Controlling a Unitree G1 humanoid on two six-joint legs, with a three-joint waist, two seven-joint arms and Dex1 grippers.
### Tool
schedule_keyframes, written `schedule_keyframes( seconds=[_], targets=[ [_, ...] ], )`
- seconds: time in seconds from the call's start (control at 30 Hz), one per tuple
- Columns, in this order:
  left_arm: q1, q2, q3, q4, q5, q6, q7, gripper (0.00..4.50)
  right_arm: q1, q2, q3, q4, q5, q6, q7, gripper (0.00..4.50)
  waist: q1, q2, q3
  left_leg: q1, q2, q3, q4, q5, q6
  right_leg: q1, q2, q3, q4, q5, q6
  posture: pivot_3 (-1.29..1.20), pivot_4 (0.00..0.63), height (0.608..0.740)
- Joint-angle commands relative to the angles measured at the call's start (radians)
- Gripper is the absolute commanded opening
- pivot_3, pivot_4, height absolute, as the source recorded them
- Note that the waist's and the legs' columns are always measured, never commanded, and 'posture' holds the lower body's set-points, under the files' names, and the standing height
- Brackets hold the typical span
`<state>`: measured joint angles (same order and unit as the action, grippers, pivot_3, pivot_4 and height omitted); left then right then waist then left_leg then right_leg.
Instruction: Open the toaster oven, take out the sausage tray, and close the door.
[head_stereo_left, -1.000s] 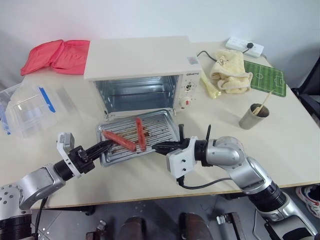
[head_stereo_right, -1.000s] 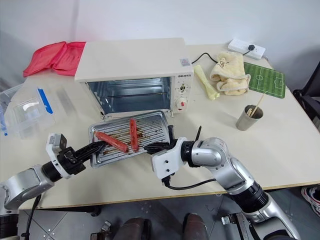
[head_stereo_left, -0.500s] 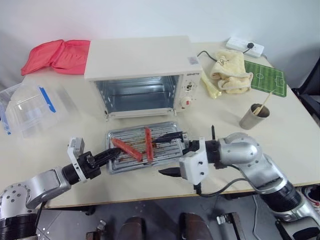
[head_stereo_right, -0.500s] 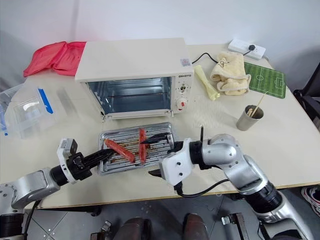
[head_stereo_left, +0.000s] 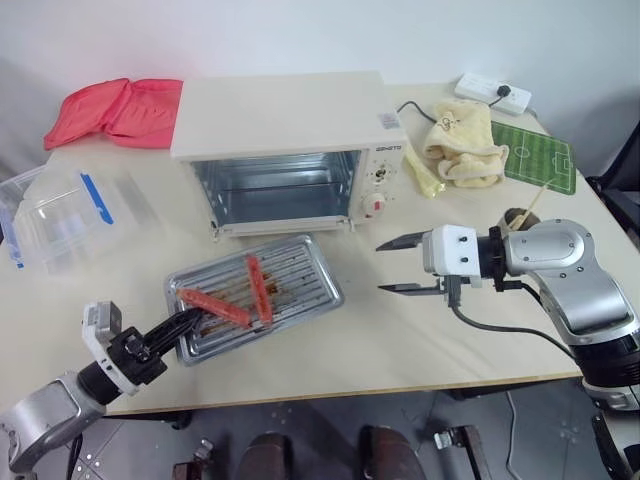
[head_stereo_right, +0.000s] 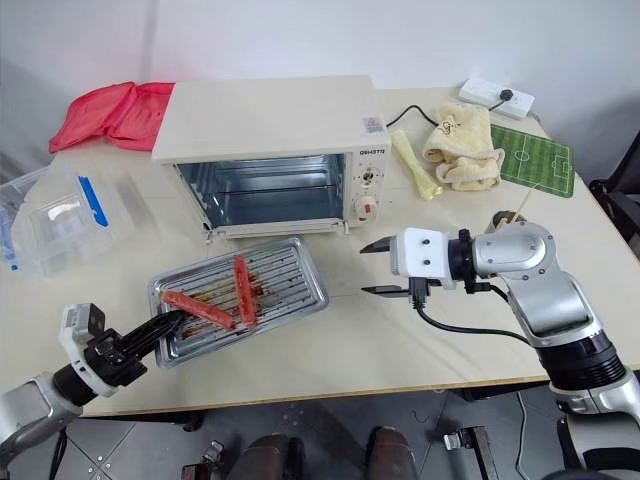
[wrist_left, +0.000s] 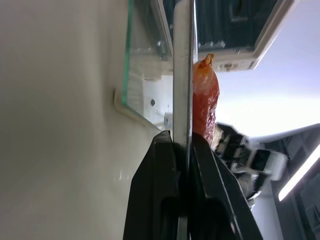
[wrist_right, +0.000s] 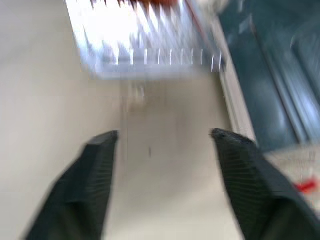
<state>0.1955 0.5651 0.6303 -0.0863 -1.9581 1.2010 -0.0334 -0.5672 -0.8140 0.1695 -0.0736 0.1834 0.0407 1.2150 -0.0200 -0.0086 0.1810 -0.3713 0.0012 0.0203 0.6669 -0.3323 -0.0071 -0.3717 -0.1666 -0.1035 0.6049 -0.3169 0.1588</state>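
The sausage tray is held above the table in front of the open toaster oven. The left gripper pinches its near-left rim. The right gripper, fingers spread, hovers right of the tray.

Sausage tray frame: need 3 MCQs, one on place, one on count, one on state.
1. Where is the sausage tray?
A. inside the toaster oven
B. above the table in front of the toaster oven
C. on the red cloth

2. How many sausages lie on it?
A. one
B. two
C. four

3. What is the left hand doing?
A. shut on the tray's rim
B. open above the tray
C. holding the cup

Key: 1 B, it is held above the table before the toaster oven; 2 B, two red ones; 3 A, fingers pinch the near corner.
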Motion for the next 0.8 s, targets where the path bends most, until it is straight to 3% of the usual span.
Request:
schedule_keyframes(
  seconds=[0.03, 0.17, 0.2, 0.47, 0.8],
  targets=[
    [0.044, -0.029, 0.052, -0.081, -0.014, -0.036, -0.016, 0.0, 0.017, 0.009, -0.002, 0.047, -0.02, -0.076, 0.011, 1.5, 0.0, 0.0, 0.0, 0.0, 0.0, 0.0, 0.0, 0.0, 0.0, 0.0, 0.0, 0.0, 0.0, 0.0, 0.0, 0.0, 0.15, 0.74],
    [0.142, -0.092, 0.095, -0.147, -0.014, -0.088, -0.012, 0.0, 0.004, 0.065, 0.027, 0.187, -0.07, -0.146, -0.023, 0.14, -0.005, 0.0, 0.0, 0.001, 0.0, 0.001, 0.0, 0.0, 0.0, 0.001, 0.0, 0.0, -0.002, 0.0, 0.0, 0.0, 0.15, 0.74],
    [0.155, -0.102, 0.097, -0.157, -0.014, -0.097, -0.01, 0.0, -0.002, 0.077, 0.029, 0.213, -0.081, -0.161, -0.032, 0.06, -0.006, 0.0, 0.0, 0.0, 0.0, 0.001, 0.0, 0.0, 0.0, 0.001, 0.0, 0.0, -0.003, 0.0, 0.0, 0.0, 0.15, 0.74],
    [0.334, -0.198, 0.191, -0.258, -0.014, -0.198, -0.02, 0.0, -0.025, 0.185, 0.067, 0.385, -0.123, -0.258, -0.04, 0.06, -0.006, 0.0, 0.0, 0.0, 0.001, 0.002, 0.0, 0.0, 0.0, 0.002, 0.0, 0.001, -0.006, 0.0, 0.0, 0.0, 0.15, 0.74],
    [0.373, -0.252, 0.313, -0.232, -0.014, -0.242, -0.009, 0.0, -0.066, 0.284, 0.083, 0.463, -0.14, -0.294, -0.054, 0.06, -0.001, 0.0, 0.0, 0.001, 0.001, 0.001, 0.001, 0.0, 0.001, 0.005, 0.0, 0.0, -0.01, 0.0, -0.001, 0.0, 0.15, 0.74]
  ],
)
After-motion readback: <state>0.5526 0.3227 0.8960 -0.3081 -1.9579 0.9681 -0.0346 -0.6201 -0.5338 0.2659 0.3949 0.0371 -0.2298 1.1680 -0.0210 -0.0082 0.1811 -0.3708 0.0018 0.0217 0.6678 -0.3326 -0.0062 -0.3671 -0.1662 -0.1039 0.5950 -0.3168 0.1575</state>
